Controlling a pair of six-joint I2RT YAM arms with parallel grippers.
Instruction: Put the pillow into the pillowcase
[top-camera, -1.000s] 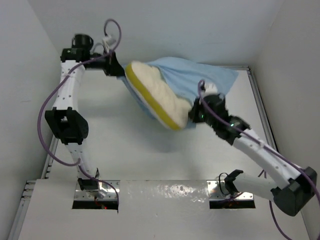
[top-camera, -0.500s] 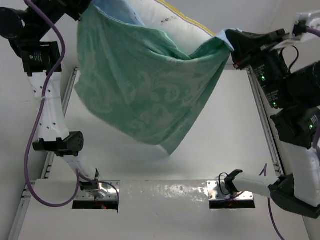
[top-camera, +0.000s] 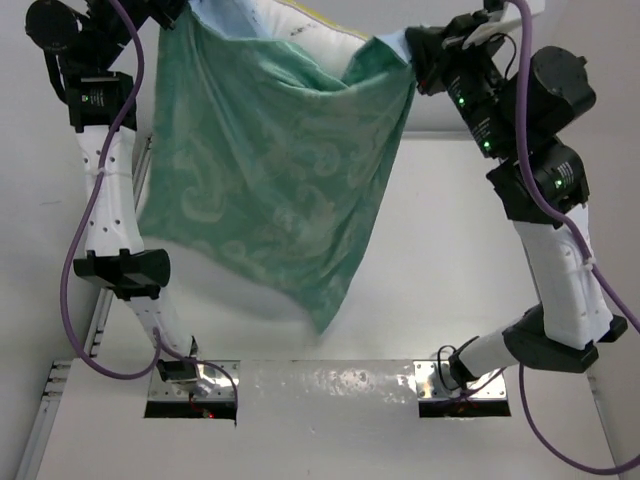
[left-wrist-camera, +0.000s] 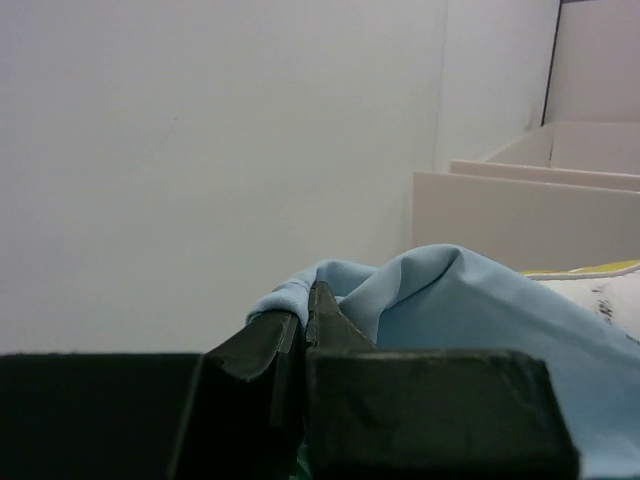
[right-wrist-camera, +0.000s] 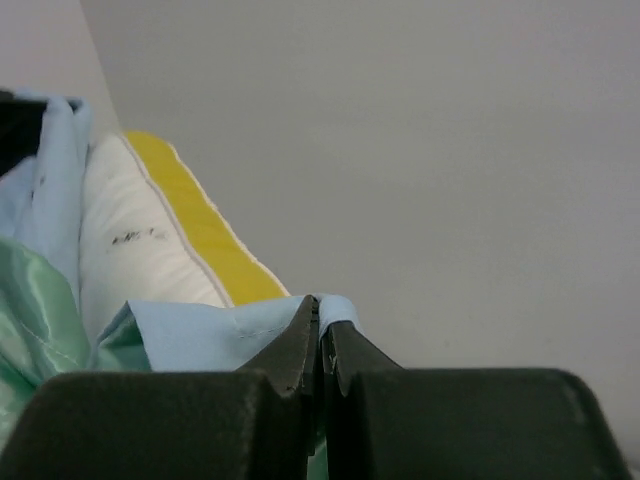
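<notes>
The teal-green pillowcase (top-camera: 270, 170) hangs high above the table, held up by its two top corners with the opening upward. The cream pillow (top-camera: 305, 25) with yellow trim sits inside it, its top edge sticking out. My left gripper (top-camera: 178, 12) is shut on the pillowcase's left corner, light blue in the left wrist view (left-wrist-camera: 300, 305). My right gripper (top-camera: 412, 48) is shut on the right corner, shown in the right wrist view (right-wrist-camera: 322, 312), where the pillow (right-wrist-camera: 150, 240) rises to the left behind the blue hem (right-wrist-camera: 210, 335).
The white table (top-camera: 440, 270) lies below the hanging cloth. White walls enclose the cell on three sides. Metal rails (top-camera: 530, 210) run along the table's sides. The arm bases (top-camera: 190, 385) sit at the near edge.
Both arms have lifted the pillowcase from the table to high above it. The pillow has slid deeper into the case. The right gripper moved up and the case hangs more steeply.
</notes>
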